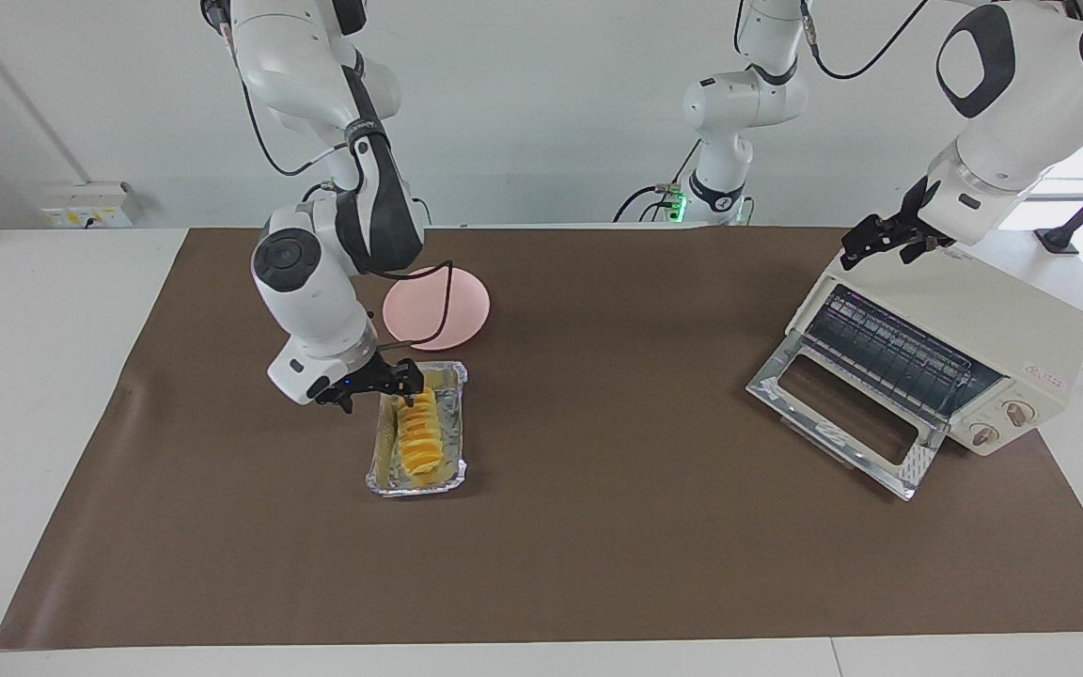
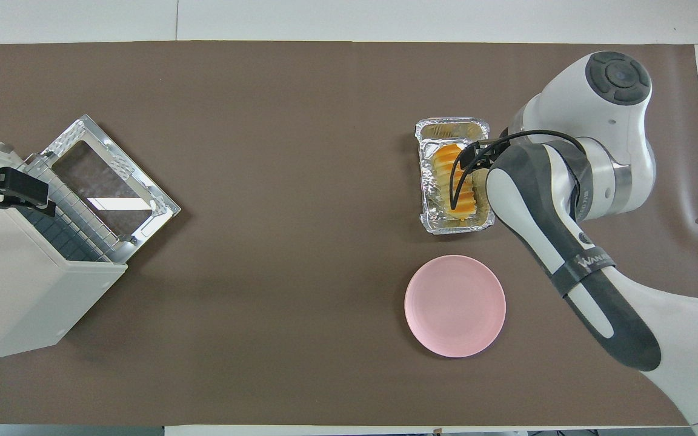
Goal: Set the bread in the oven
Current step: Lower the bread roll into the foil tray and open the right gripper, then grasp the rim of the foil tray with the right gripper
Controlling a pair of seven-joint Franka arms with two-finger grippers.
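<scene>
Bread (image 1: 417,437) lies lengthwise in the foil tray (image 1: 382,475), lower centre-left of the facing view, ready for pickup. Right pincer (image 1: 407,381) sits at its upper end, jaws apart, gripping nothing. Oven (image 1: 1002,324), right of frame, has its door (image 1: 842,414) dropped; left pincer (image 1: 889,240) waits spread over its top. Overhead view hides the right pincer under its arm

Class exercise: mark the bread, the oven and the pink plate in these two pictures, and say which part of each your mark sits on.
bread (image 1: 417,442): facing view, middle of the ridged loaf in the foil tray.
oven (image 1: 974,315): facing view, its cream-white top panel.
pink plate (image 2: 455,306): overhead view, centre of the plate.
</scene>
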